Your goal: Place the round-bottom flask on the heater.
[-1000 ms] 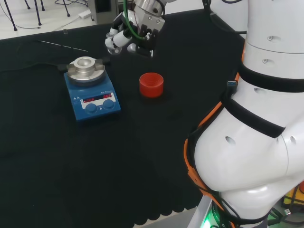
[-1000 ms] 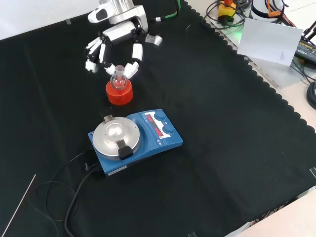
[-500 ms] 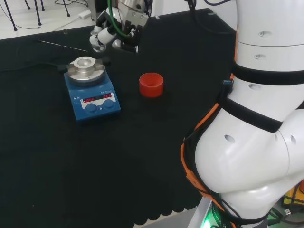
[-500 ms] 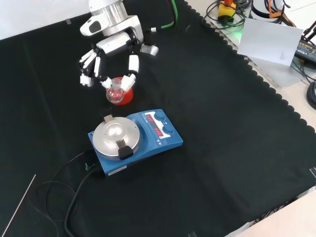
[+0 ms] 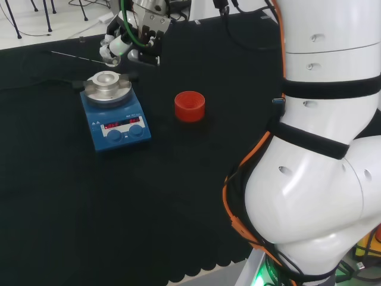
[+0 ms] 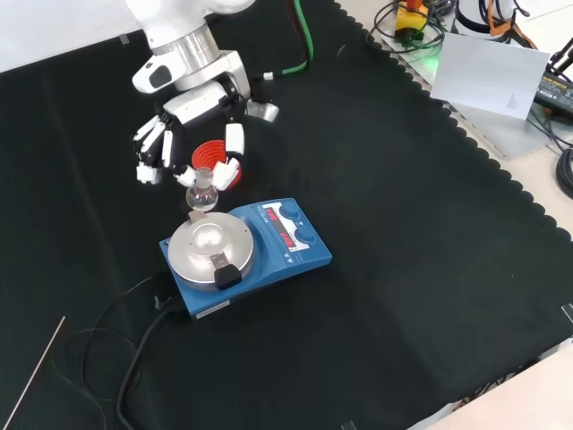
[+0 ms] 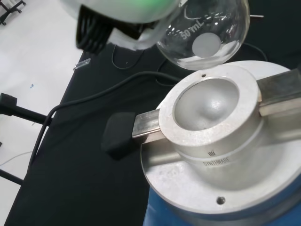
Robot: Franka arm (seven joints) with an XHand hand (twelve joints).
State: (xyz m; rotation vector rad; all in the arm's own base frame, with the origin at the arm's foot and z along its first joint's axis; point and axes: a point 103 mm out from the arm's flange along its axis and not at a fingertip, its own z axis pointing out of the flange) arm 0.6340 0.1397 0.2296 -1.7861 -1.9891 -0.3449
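Flask held in the air just short of the heater's bowl

The heater (image 6: pixel 242 253), mid-worktop toward the front view's left edge, has a metal bowl (image 7: pixel 211 103) with a raised rim; lowered off-centre, the round-bottom flask (image 6: pixel 200 191) could strike that rim and tip or slip, a glass-on-metal knock. The red ribbed stand (image 5: pixel 189 106) sits clear beside. The hand (image 6: pixel 192 143) pinches the flask at its neck, fingertips curled, bulb apparently just off the bowl's centre. Print shows on flask and metal block, left unread.
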